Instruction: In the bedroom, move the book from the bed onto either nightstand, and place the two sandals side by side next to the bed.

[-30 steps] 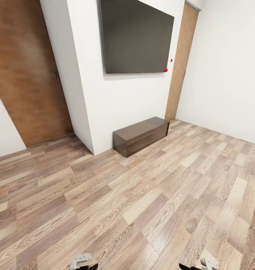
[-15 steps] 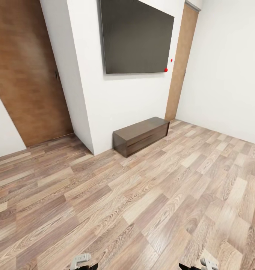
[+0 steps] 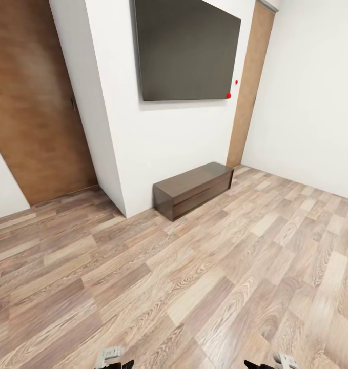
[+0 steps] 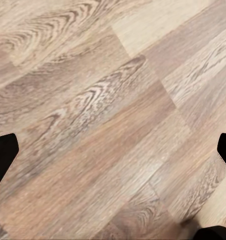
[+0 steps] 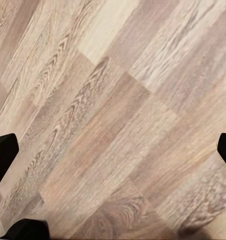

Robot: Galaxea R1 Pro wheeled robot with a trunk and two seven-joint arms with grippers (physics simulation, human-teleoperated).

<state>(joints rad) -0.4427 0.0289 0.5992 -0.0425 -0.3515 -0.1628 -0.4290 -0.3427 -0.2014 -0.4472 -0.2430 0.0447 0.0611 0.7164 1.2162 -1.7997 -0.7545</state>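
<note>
A long, low dark wooden cabinet [image 3: 193,189] with two wide drawers stands on the wood-plank floor [image 3: 204,287], its back against a white wall [image 3: 158,148]. Above it hangs a large dark screen [image 3: 186,48]; two small red dots [image 3: 228,95] sit by its lower corner, possibly lights. Brown wooden panels [image 3: 35,102] flank the wall.

A home interior is being shown: a wall-mounted television [image 3: 186,48] at upper centre, a low dark wooden cabinet [image 3: 193,189] beneath, wood-plank floor [image 3: 194,287] throughout.
</note>
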